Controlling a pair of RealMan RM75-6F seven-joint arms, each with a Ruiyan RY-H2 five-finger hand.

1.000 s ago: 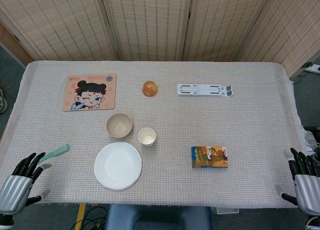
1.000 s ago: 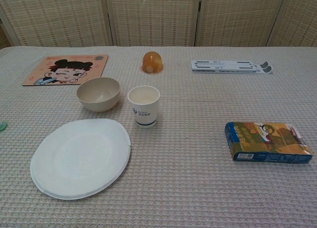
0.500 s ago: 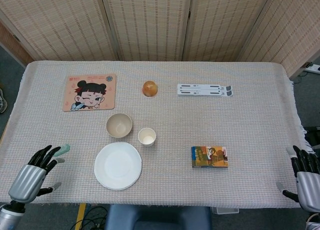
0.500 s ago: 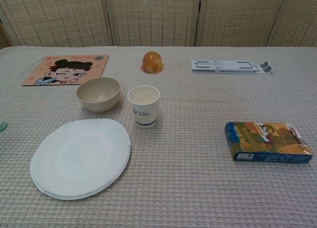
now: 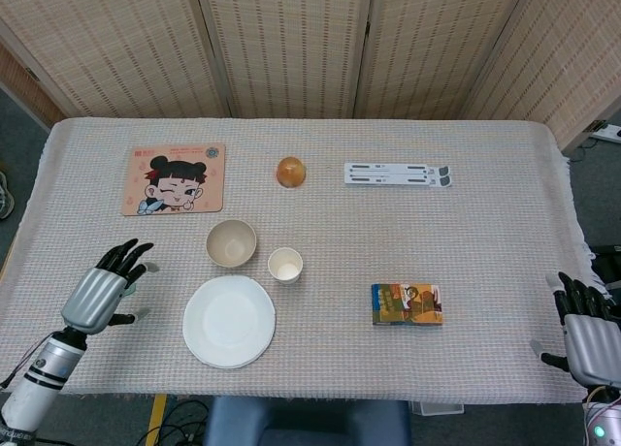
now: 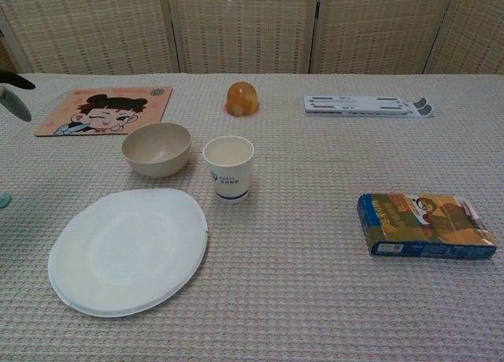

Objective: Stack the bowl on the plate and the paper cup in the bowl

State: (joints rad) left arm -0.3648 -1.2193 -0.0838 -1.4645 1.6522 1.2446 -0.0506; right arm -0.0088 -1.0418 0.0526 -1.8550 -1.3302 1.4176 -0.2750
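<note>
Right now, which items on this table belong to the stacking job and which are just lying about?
Part of the job:
bowl
plate
paper cup

Just lying about:
cartoon mat
orange round object
white folded stand
small printed box

Neither left hand nor right hand holds anything.

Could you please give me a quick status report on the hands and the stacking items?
Left hand open, left of plate. Right hand open at table edge. Bowl and paper cup unstacked. Path clear.
</note>
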